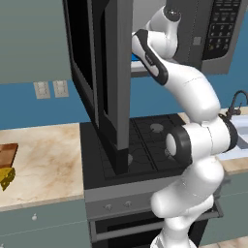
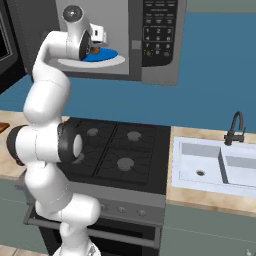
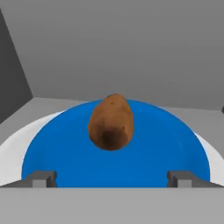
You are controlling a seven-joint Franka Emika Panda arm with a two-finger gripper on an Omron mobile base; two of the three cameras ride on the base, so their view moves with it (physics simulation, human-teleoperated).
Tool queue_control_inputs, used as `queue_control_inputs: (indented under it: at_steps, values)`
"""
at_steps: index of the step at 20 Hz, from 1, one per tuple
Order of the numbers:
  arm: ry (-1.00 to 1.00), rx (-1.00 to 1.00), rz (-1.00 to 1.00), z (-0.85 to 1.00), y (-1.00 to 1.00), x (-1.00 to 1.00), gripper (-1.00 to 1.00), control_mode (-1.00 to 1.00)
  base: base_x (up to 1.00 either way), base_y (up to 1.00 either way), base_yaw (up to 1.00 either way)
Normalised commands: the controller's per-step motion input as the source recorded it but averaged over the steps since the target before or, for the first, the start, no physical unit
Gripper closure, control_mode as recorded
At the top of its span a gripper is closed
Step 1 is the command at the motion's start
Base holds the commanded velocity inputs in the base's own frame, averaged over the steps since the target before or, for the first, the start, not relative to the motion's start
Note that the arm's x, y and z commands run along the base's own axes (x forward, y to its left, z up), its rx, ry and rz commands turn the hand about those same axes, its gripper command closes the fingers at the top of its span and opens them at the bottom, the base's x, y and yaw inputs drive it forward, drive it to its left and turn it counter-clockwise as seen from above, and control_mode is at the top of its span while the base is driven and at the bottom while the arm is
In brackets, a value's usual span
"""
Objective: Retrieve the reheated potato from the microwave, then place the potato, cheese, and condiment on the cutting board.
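A white robot arm reaches into the open microwave [image 2: 150, 35] above the stove, its gripper [image 3: 112, 177] spread wide and empty, lined up with the potato [image 3: 110, 122] but not yet touching it. The potato lies on its side at the centre of a blue plate [image 3: 175, 153], which sits on the white turntable [image 3: 11, 148] inside the microwave; the two dark fingertips [image 3: 40, 178] stand at the plate's near edge, one to each side, well short of the potato.

The microwave door [image 1: 109, 82] hangs open to the left of the cavity, close beside the arm's upper links. On the counter to the left of the stove, a corner of the cutting board [image 1: 7, 154] and the yellow cheese [image 1: 7, 177] just beside it can be seen at the edge of the left base view.

The reach appears to be in its approach stage, with the grasp still to come. The rounded potato could roll or slip sideways on the smooth plate if one finger meets it first. A low approach could catch the plate's rim and drag plate and potato together. On the way out, the arm's elbow could strike the open door, since there is little room between them.
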Motion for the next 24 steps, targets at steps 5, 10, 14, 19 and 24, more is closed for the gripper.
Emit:
queue_control_inputs:
  at_steps: [5,10,14,19,24]
  values:
    - [0.00,0.00,0.00,-0.07,0.04,0.46,-1.00,-1.00,0.00,0.00,0.00]
    - [0.00,0.00,0.00,-0.05,0.06,0.44,-1.00,-1.00,0.00,0.00,0.00]
    - [0.02,0.00,0.00,-0.10,0.10,0.32,-1.00,-1.00,0.00,0.00,0.00]
    - [0.02,0.00,0.00,-0.09,0.03,0.15,-1.00,-1.00,0.00,0.00,0.00]
    - [0.05,0.00,0.00,-0.16,0.02,0.05,-1.00,-1.00,0.00,0.00,0.00]
